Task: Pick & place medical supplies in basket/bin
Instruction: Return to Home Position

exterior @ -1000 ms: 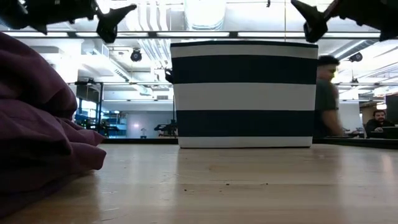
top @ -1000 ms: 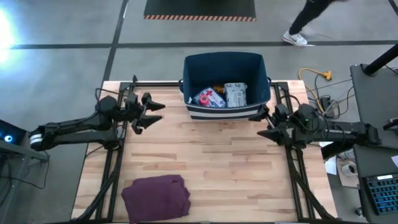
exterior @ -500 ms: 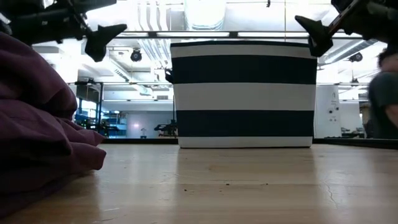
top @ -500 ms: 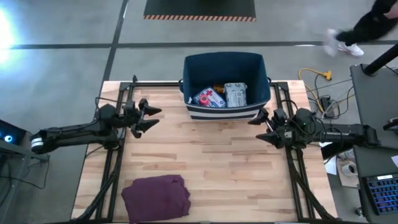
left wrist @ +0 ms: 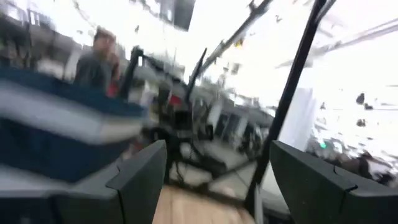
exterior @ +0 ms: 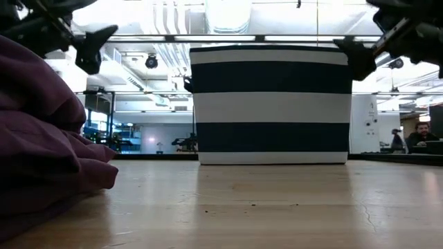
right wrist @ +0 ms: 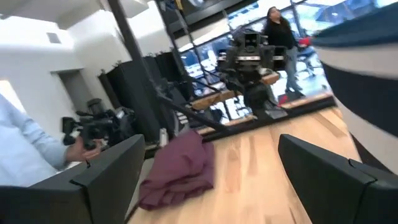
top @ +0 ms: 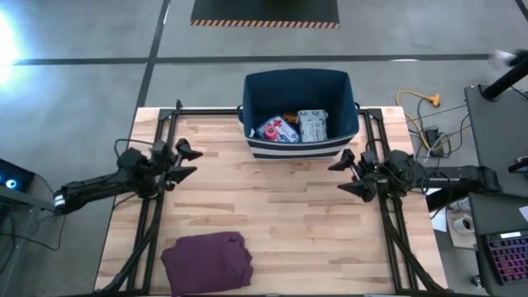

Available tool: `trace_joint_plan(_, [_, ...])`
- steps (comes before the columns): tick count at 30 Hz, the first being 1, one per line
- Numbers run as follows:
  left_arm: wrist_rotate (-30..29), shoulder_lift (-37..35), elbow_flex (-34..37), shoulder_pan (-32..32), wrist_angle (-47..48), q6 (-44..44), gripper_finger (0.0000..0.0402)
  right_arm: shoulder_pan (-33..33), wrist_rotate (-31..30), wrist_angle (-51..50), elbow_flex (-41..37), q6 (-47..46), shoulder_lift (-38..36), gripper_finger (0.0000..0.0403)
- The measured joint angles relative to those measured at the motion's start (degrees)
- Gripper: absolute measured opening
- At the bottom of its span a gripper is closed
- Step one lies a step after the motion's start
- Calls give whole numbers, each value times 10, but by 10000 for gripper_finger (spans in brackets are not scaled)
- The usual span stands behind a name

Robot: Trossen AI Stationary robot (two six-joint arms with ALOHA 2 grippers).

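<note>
The navy striped bin (top: 297,149) stands on the desk (top: 280,214); inside it the blue first-aid pouch (top: 277,129) and the grey-white packet (top: 313,125) lie side by side. The left fingers (left wrist: 142,180) hover spread and empty well left of the bin. The right fingers (right wrist: 106,180) hang apart, holding nothing, near its right front corner. A maroon cloth (top: 207,261) lies well in front of the bin

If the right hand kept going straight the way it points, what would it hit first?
Probably nothing close: the right hand points across the table, passing in front of the bin. Far across, the left hand looks nearest its line.
</note>
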State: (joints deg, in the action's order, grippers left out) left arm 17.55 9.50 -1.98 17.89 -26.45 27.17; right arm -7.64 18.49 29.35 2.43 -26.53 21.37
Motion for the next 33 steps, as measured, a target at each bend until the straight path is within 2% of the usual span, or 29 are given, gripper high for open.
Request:
trace_joint_plan(5, [25, -41, 9, 0, 57, 11, 269, 50, -64, -4, -20, 20, -16, 359])
trace_joint_plan(8, [25, -63, 10, 0, 63, 11, 269, 74, -66, -10, -19, 44, -26, 359])
trace_joint_plan(14, [31, -93, 14, 0, 147, 14, 269, 85, -67, -70, -19, 75, -71, 359])
trace_joint_plan(24, [35, -67, 14, 0, 195, 39, 269, 85, -82, -232, -19, 68, -156, 359])
trace_joint_plan(33, [33, -17, 14, -5, 204, 38, 269, 85, -81, -232, -19, 68, -159, 359])
